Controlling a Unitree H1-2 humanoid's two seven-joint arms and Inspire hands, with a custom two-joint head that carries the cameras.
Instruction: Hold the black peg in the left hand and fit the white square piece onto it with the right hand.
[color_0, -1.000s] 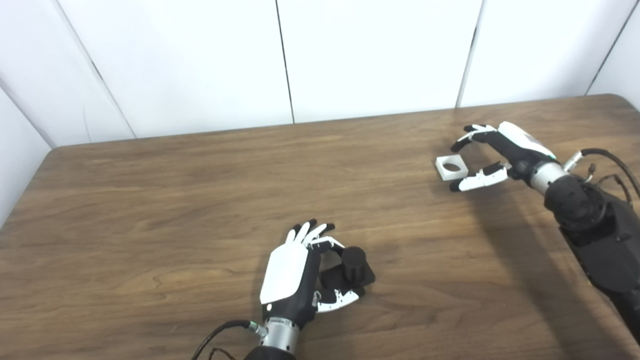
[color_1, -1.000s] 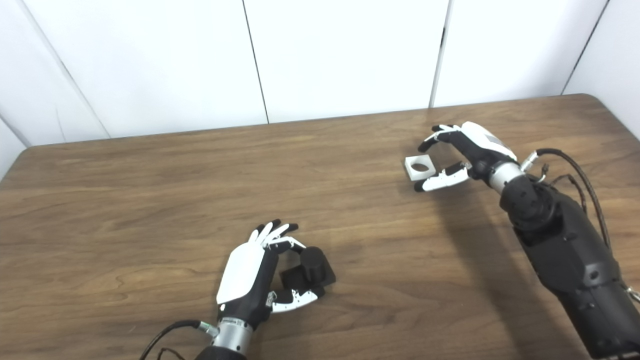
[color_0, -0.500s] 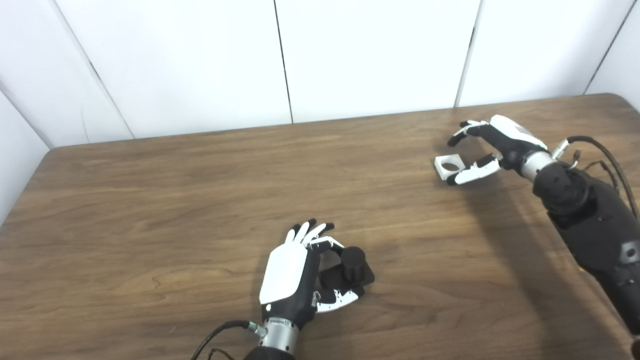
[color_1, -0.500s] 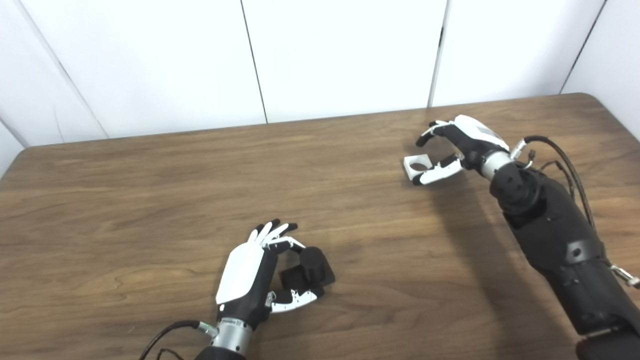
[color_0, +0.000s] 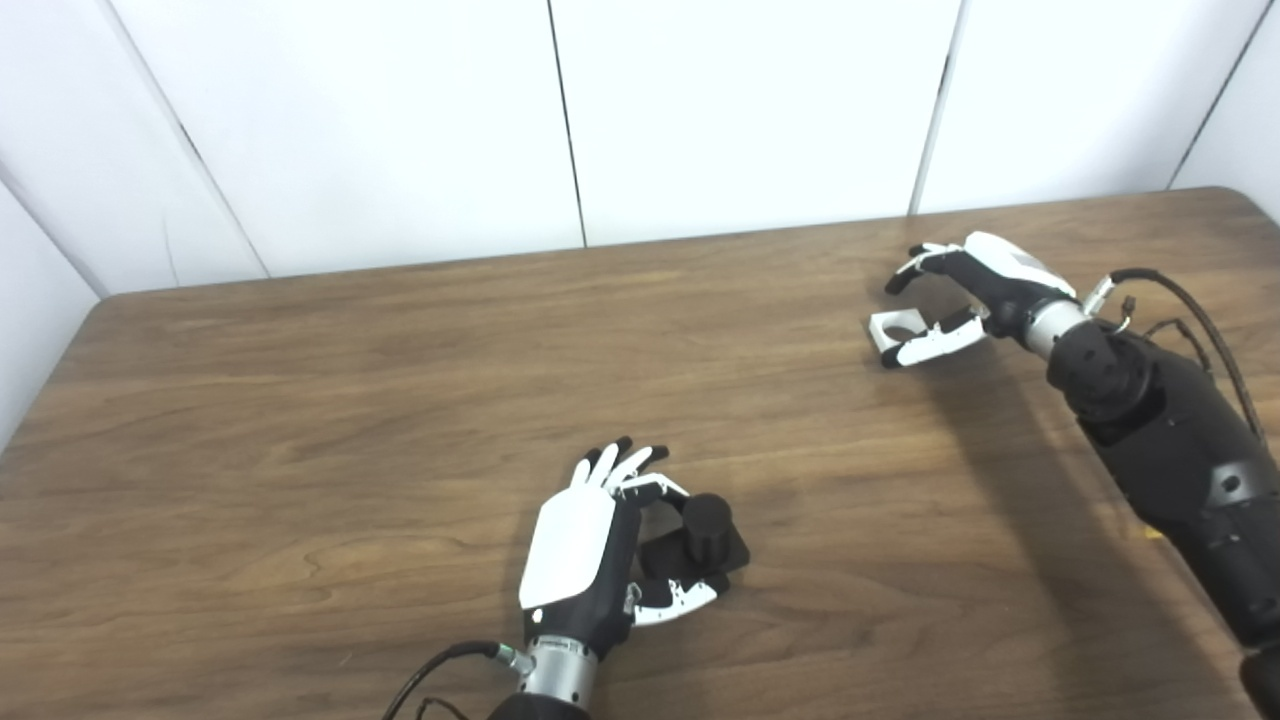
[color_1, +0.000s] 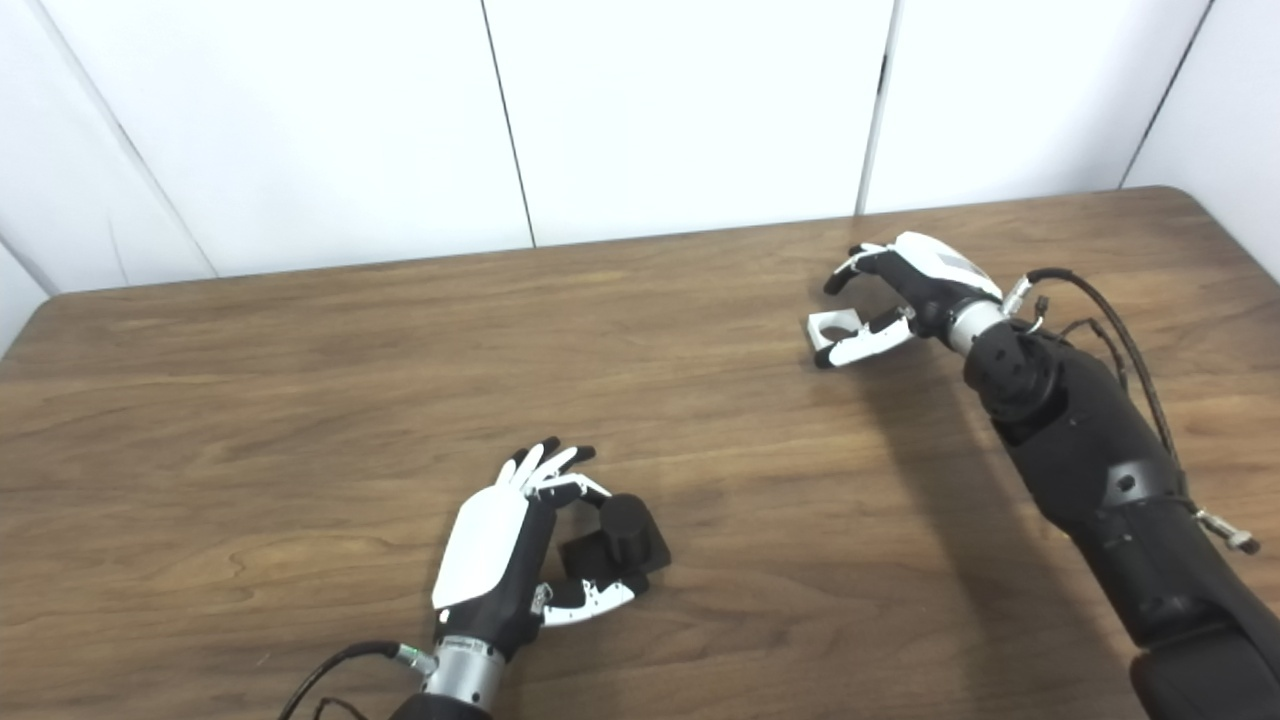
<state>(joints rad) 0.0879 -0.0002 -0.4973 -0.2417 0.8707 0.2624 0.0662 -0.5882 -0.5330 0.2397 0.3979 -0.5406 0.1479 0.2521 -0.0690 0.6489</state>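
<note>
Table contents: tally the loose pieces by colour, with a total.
Black: 1, the black peg on its square base, by the left hand.
White: 1, the white square piece with a round hole, between the right hand fingers and thumb.
Total: 2.

Brown wooden table (color_0: 300, 420) with visible grain fills most of view; rounded corners at far left and far right. Surface slightly glossy, pale reflection in middle part. Soft dark shadows lie on table toward right side. Behind far edge of table stands white panelled wall (color_0: 740, 110), touching table edge along whole length. Thin dark vertical seams (color_0: 566, 120) divide wall into panels; seams at left and right of table lean outward.
</note>
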